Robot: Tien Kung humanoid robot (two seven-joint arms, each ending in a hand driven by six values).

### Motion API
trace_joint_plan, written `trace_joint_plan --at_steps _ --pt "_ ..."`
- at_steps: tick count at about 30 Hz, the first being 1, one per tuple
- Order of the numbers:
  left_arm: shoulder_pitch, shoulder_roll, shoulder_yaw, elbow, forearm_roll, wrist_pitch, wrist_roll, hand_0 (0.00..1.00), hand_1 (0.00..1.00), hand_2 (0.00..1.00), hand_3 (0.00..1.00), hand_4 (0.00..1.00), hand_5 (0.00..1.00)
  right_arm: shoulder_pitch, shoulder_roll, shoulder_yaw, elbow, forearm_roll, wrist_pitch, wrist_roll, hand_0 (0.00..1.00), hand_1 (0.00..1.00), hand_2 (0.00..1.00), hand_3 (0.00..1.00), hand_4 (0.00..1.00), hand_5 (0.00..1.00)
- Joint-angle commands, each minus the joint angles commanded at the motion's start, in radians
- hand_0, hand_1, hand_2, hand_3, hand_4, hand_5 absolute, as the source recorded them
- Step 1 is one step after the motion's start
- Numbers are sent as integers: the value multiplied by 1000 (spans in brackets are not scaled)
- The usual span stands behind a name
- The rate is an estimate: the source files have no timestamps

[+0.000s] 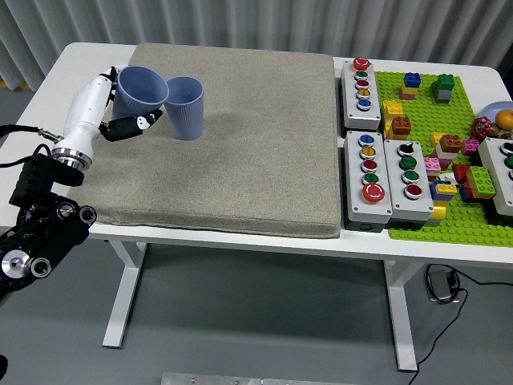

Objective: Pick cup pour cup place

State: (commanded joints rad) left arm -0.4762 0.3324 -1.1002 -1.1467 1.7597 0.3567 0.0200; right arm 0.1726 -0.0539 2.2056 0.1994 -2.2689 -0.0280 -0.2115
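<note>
Two blue cups sit close together near the far left corner of the tabletop, and we hold one cup [139, 89] in our left hand [103, 112], with the fingers curled around its side, tipped so its open top leans toward the other cup [185, 107] standing upright on the grey mat [240, 152]. We think the pour is the step now, so we should keep the held rim right over the standing cup's mouth and tip slowly without bumping it over. Both cups are ridged and look light, so a soft, steady squeeze seems best.
</note>
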Motion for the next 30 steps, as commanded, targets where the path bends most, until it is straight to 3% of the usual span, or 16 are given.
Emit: trace_joint_plan --at_steps 10,28,30 --pt "-67 24 32 42 4 -22 7 473 517 542 551 687 65 1 -1 -3 0 0 1 -2 689 653 584 578 2 168" --pt "-176 53 102 119 116 -55 18 476 515 540 549 681 63 4 -3 -8 1 0 1 -4 690 654 584 578 2 165" --pt "-192 53 106 131 150 -80 26 475 514 540 550 680 65 5 -4 -9 1 0 1 -4 690 653 584 578 2 167"
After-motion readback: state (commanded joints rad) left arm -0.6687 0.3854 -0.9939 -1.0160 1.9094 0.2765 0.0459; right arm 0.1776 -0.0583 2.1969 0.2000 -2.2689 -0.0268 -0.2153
